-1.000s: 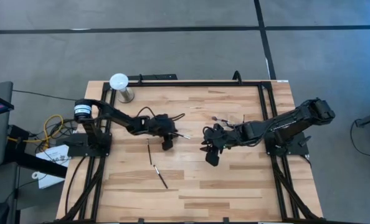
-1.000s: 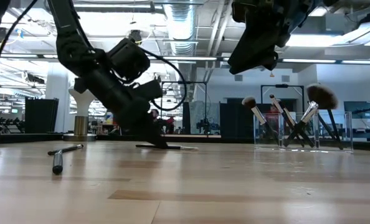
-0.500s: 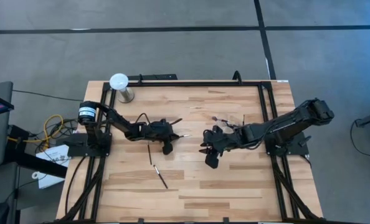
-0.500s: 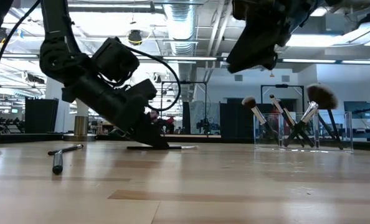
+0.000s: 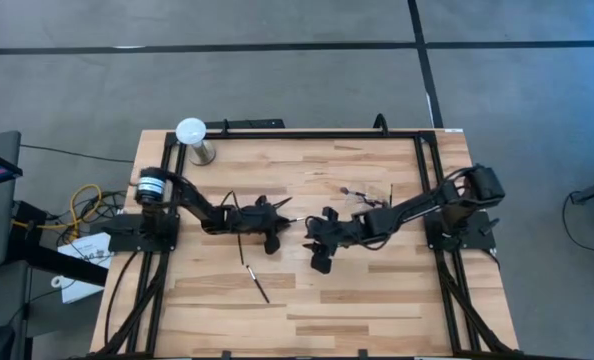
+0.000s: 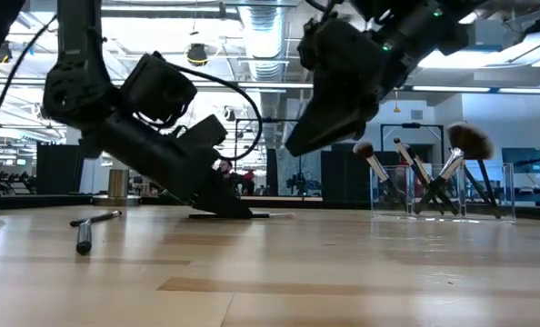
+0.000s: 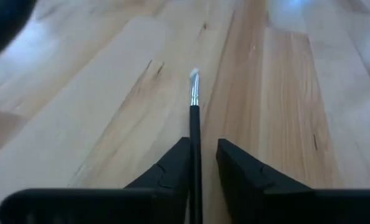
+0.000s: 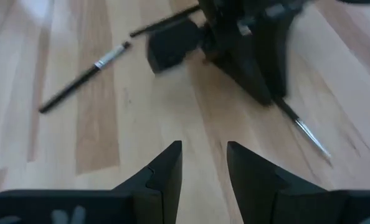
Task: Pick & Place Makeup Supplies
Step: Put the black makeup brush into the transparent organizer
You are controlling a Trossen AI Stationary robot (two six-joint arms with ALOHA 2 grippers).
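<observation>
Brushes lie at three stations about the clear holder [image 6: 443, 193]: two loose ones [image 5: 253, 270] nearest the table's front edge and well apart from it, one slim brush [image 7: 194, 118] under the left gripper [image 5: 270, 222] farther back, and several [image 6: 415, 173] already standing in the holder at the rear, on the right arm's side. Left gripper sits low on the wood, its fingers [image 7: 172, 168] a narrow gap apart with the slim brush's dark handle between them; silvery ferrule and pale tip point out ahead, toward the holder side. Contact not confirmed, so not counted as clamped. Right gripper [image 5: 319, 252] hangs above the table between the left gripper and the holder, fingers apart and empty, aimed at the left gripper. Risks, as judged: handle is thin and flat on the wood, so closing off-centre could roll it out or pinch only the edge; the two grippers are near each other, so either advancing could cause a knock.
</observation>
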